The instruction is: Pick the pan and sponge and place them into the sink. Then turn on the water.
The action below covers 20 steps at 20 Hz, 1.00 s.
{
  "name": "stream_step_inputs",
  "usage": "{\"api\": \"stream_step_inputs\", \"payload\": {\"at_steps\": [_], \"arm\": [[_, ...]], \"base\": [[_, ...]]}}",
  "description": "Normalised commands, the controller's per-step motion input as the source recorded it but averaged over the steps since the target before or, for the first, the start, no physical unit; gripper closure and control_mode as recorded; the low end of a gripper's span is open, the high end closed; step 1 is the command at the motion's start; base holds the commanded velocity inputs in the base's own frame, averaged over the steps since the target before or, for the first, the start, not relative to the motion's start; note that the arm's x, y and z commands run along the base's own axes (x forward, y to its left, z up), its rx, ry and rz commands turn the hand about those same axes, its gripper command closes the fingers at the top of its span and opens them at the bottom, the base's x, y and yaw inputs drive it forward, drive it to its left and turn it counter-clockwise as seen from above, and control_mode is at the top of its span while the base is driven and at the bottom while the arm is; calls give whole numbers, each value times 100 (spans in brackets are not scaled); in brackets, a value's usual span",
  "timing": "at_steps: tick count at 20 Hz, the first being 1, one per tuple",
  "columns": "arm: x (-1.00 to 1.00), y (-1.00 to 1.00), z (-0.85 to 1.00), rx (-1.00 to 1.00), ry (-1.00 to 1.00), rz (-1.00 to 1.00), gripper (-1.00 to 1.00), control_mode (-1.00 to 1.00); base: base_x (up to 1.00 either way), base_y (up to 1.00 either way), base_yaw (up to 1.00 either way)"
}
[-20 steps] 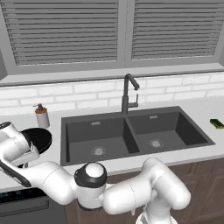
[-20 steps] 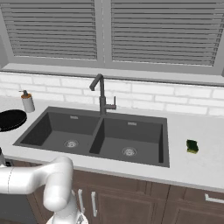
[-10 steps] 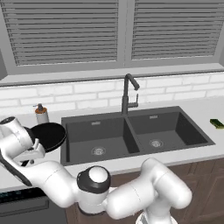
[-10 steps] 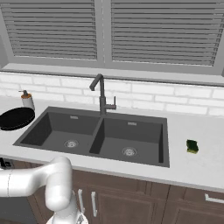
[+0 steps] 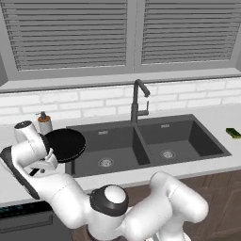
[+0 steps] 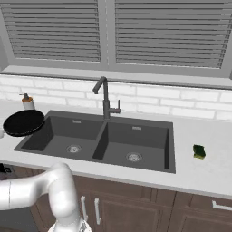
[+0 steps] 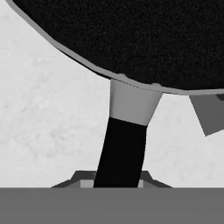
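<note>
1. The pan (image 5: 65, 144) hangs level at the sink's (image 5: 188, 120) left rim, partly over the left basin.
2. The claw (image 7: 119, 183) is clenched on its handle (image 7: 121, 153).
3. Judgement: carry the pan fully over the basin, keep it level, lower it before letting go.
4. The sponge (image 6: 198, 151) lies on the counter (image 6: 213, 163) right of the sink.
5. The finger tips are mostly cut off in the hand view.

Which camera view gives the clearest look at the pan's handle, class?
The hand view: the pan fills its top and the black handle runs down from its rim toward the gripper. The left base view shows the pan as a dark disc beside the arm; the right base view shows it at the sink's left edge.
</note>
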Motion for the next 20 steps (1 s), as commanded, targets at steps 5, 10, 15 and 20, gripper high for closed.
{"api": "stream_step_inputs", "payload": {"at_steps": [5, 10, 15, 20], "arm": [[8, -63, 0, 14, 0, -19, 100, -100], [5, -69, 8, 7, 1, -24, 100, -100], [9, -62, 5, 2, 3, -24, 100, -100], [52, -26, 0, 0, 11, -13, 100, -100]], "base": [[0, 0, 0], [0, 0, 0], [0, 0, 0], [0, 0, 0]]}}
